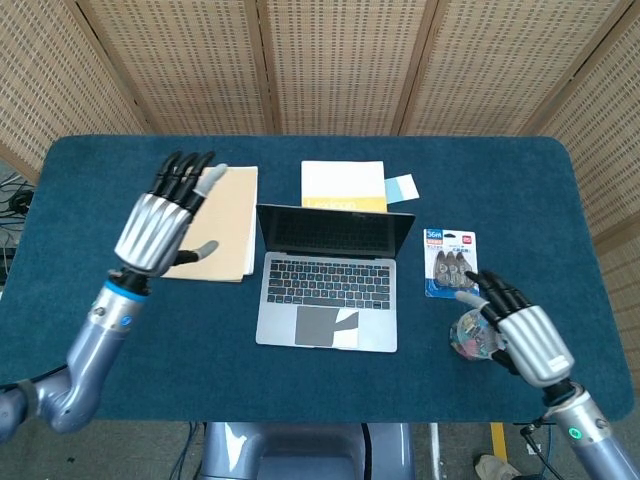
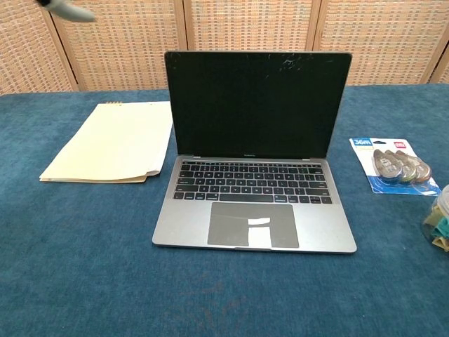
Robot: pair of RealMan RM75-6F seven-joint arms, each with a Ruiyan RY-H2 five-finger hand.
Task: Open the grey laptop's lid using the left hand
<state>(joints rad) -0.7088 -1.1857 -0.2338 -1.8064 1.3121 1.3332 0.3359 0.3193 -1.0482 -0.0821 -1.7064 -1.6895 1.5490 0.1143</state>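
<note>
Two hands raised above a table (image 1: 90, 330) with a blue cloth, woven screens (image 1: 330, 65) behind. Right hand (image 1: 525, 335) near the front right corner, fingers spread, grasping nothing, hovering over a clear tub of clips (image 1: 470, 335). Left hand (image 1: 165, 220) toward the left edge, likewise spread and empty, above a tan folder (image 2: 112, 140). Laptop (image 2: 256, 175) at the table's middle, grey, lid upright, screen dark, untouched by either hand.
</note>
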